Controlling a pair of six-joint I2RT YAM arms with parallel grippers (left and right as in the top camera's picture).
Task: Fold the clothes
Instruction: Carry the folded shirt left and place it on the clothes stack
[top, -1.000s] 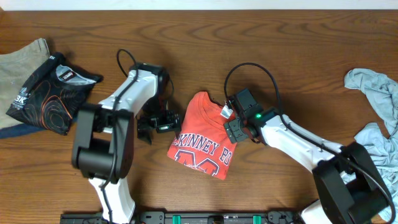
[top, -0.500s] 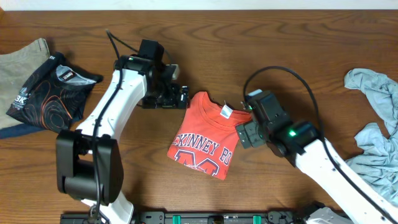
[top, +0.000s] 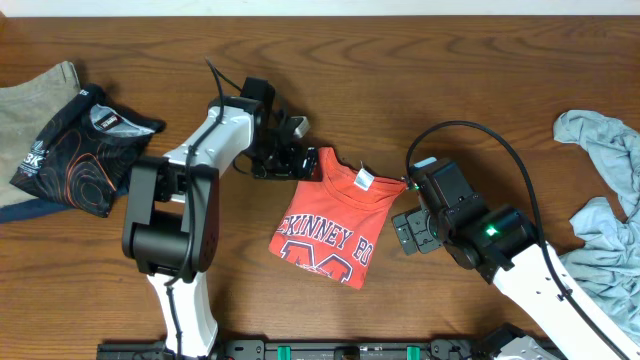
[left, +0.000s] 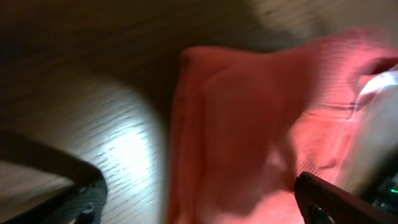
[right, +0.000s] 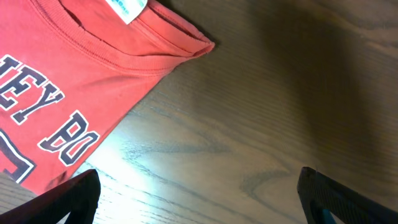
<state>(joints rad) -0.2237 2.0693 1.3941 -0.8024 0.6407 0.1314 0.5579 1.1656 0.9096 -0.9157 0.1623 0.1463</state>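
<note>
A folded red T-shirt (top: 330, 225) with dark lettering lies at the table's middle; it also shows in the left wrist view (left: 249, 124) and the right wrist view (right: 74, 81). My left gripper (top: 303, 160) is open at the shirt's upper left corner, its fingers spread to either side of the cloth edge (left: 196, 205). My right gripper (top: 408, 232) is open and empty over bare wood just right of the shirt (right: 199, 199).
A folded black patterned shirt (top: 85, 150) lies on tan cloth (top: 30, 100) at the far left. A crumpled light blue garment (top: 605, 200) lies at the right edge. Black cables (top: 470, 140) loop over both arms.
My left gripper swung up from left of the shirt to its upper left corner. My right gripper drew back right, off the shirt's collar onto bare wood.
</note>
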